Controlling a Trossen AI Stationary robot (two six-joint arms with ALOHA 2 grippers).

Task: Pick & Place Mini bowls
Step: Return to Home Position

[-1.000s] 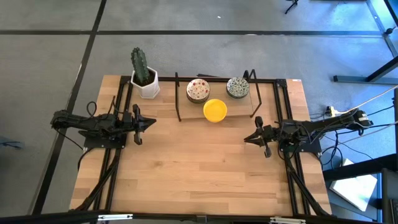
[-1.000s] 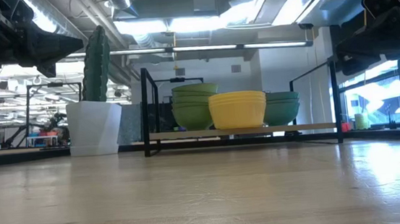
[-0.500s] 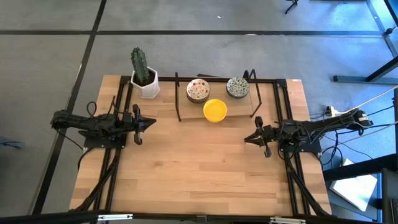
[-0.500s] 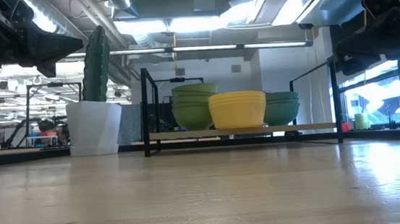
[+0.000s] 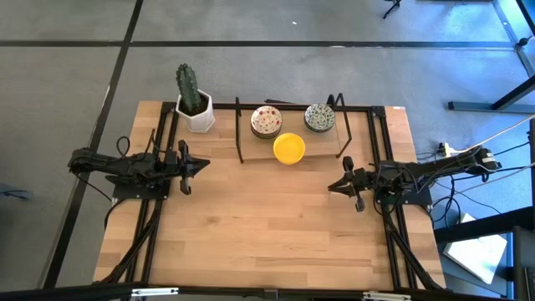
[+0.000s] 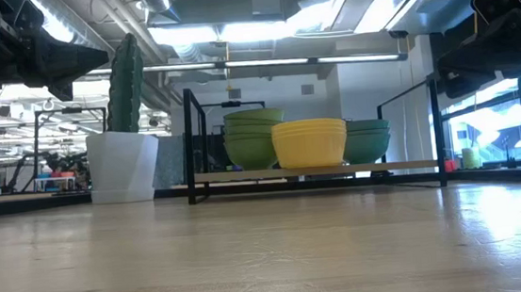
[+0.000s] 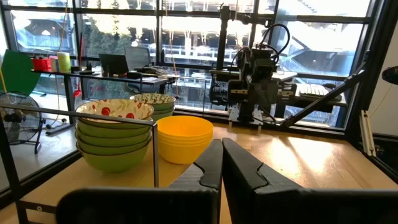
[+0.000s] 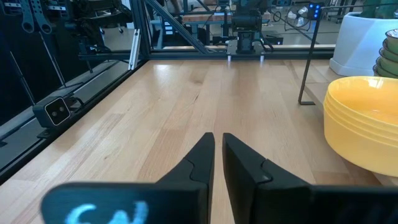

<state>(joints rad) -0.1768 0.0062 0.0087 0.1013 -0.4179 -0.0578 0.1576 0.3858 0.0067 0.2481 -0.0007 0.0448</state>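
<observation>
Three stacks of mini bowls stand on a low black-framed rack (image 5: 241, 140) at the table's far middle. One stack is red-speckled (image 5: 267, 121), one has a green-grey pattern (image 5: 319, 117), and a plain yellow stack (image 5: 289, 148) is nearest, also seen in the low view (image 6: 309, 143). My left gripper (image 5: 205, 166) hovers shut at the table's left, pointing level toward the middle (image 7: 221, 144). My right gripper (image 5: 330, 187) hovers shut at the right, pointing back toward it (image 8: 219, 138). Neither has anything between its fingers.
A cactus in a white pot (image 5: 193, 104) stands at the far left corner, beside the rack. Black frame rails (image 5: 164, 209) run along the table's left and right sides under the arms. Bare wood (image 5: 267, 217) lies between the grippers and the near edge.
</observation>
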